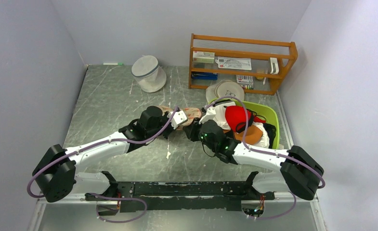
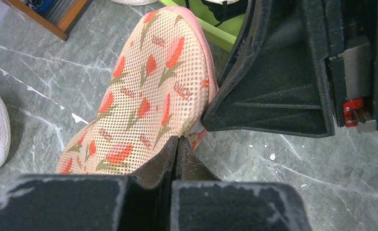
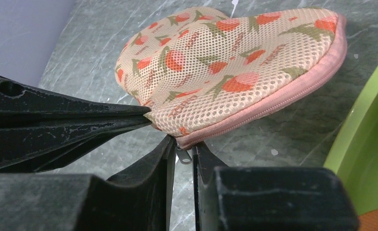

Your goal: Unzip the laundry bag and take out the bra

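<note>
We see left gripper [image 2: 178, 140] fully closed, tips pinching the laundry bag [image 2: 148, 91] by its edge. We read right gripper [image 3: 182, 150] as nearly closed, with the zipper pull [image 3: 185, 157] loose in the narrow gap. Bag is held up just ahead of both finger pairs above the table [image 2: 42, 86], visible zip closed. The green bin [image 3: 365, 144] is right of the right fingers.

Table [image 1: 110, 96]: grey-green marbled top with white veins and scattered white flecks. Walls [image 1: 177, 24]: plain pale grey, closing in the table on three sides. Wooden shelf [image 1: 244, 41]: two tiers, orange-brown, set against the back wall, beyond the right gripper [image 1: 192, 130] and off to its right. Lime-green bin [image 1: 269, 113]: just right of that gripper. White mesh cylinder [image 1: 148, 73]: well beyond the left gripper [image 1: 181, 119]. Light: even and soft, with faint shadows.
</note>
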Tool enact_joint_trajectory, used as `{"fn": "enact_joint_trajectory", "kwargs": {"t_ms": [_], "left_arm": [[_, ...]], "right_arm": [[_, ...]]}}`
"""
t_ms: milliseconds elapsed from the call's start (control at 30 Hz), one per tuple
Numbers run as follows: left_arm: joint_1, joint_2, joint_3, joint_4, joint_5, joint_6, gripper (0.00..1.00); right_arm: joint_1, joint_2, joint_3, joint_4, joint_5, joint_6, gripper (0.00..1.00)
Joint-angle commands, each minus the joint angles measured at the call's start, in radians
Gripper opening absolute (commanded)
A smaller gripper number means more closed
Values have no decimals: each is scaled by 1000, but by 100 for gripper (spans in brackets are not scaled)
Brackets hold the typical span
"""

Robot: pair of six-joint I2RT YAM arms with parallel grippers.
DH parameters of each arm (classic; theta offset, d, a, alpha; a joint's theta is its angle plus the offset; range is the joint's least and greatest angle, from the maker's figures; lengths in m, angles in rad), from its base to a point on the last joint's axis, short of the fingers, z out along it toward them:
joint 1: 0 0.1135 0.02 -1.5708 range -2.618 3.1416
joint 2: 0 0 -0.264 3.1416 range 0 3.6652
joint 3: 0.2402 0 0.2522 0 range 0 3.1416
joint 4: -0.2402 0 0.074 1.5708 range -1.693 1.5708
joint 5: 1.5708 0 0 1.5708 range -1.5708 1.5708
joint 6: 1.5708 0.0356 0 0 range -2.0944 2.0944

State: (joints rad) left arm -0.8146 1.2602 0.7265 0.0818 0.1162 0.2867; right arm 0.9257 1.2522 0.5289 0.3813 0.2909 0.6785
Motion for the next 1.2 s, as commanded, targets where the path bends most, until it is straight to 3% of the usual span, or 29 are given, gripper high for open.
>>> {"fn": "enact_joint_trajectory", "kwargs": {"t_ms": [0, 333, 467, 667, 767, 900, 1167], "left_arm": [[8, 8, 25, 11, -15, 3, 7], [8, 17, 30, 6, -6, 3, 7], [8, 21, 32, 7, -10, 0, 7], [8, 33, 46, -9, -18, -5, 7], [8, 36, 53, -11, -14, -6, 7], [8, 35, 53, -14, -12, -8, 7], [8, 36, 55, -15, -9, -13, 7]], "right_arm": [[-31, -22, -33, -36, 17, -35, 19], [-86, -92, -44, -122, 28, -125, 17], [-97, -71, -23, -110, -98, -222, 18], [-95, -97, -48, -87, -264, -234, 33], [-84, -70, -41, -59, -295, -189, 35], [-18, -32, -28, -32, -161, -154, 41], [28, 21, 7, 10, 30, -164, 39]]}}
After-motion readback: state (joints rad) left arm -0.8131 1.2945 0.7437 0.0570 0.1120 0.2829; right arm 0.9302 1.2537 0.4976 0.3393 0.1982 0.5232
